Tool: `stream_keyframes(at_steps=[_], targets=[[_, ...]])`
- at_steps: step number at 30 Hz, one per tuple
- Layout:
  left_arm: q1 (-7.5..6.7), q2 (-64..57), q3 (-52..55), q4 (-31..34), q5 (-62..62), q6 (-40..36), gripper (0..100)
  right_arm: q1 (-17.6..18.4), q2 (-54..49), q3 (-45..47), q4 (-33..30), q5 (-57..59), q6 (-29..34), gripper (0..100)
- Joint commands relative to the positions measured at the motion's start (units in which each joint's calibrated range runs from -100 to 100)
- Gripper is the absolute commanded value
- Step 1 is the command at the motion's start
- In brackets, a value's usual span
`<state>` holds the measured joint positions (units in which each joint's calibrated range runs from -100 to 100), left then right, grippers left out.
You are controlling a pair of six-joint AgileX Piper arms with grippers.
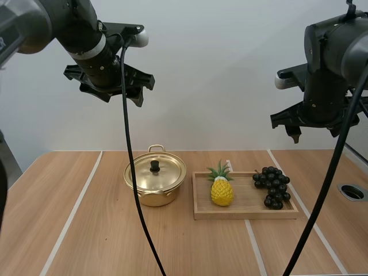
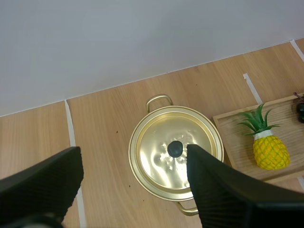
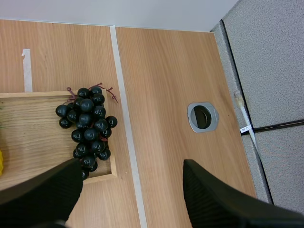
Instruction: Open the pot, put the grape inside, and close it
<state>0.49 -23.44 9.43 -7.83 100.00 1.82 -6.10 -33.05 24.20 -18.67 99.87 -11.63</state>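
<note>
L gripper (image 2: 133, 151) fingers wide apart, empty, high over pot (image 2: 134, 167), lid (image 2: 159, 142) on. R gripper (image 3: 130, 166) likewise; grapes (image 3: 90, 126) on tray (image 3: 28, 135) beneath, beside one finger.

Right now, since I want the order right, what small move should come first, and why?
Probably lower the left gripper toward the black knob of the lid. The lid sits closed on the pot, the open fingers hang high over it, and the grapes lie on the wooden tray, so they cannot go in yet.
</note>
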Motion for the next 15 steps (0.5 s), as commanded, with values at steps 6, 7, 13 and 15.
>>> stream_keyframes(at_steps=[6,7,13,15], targets=[[0.02,1.8,0.3,-0.8,0.0,0.2,100,-0.2,-0.4,0.1,0.0,0.1,0.2,100],[0.02,2.2,0.6,-1.1,0.0,0.2,100,-0.2,-0.4,0.1,0.0,0.1,0.2,100],[0.02,5.1,5.5,-4.4,0.0,4.9,100,-0.2,-0.4,0.1,0.0,0.1,0.2,100],[-0.06,5.9,7.1,-4.6,0.0,6.0,100,-0.2,-0.4,0.1,0.0,0.1,0.2,100]])
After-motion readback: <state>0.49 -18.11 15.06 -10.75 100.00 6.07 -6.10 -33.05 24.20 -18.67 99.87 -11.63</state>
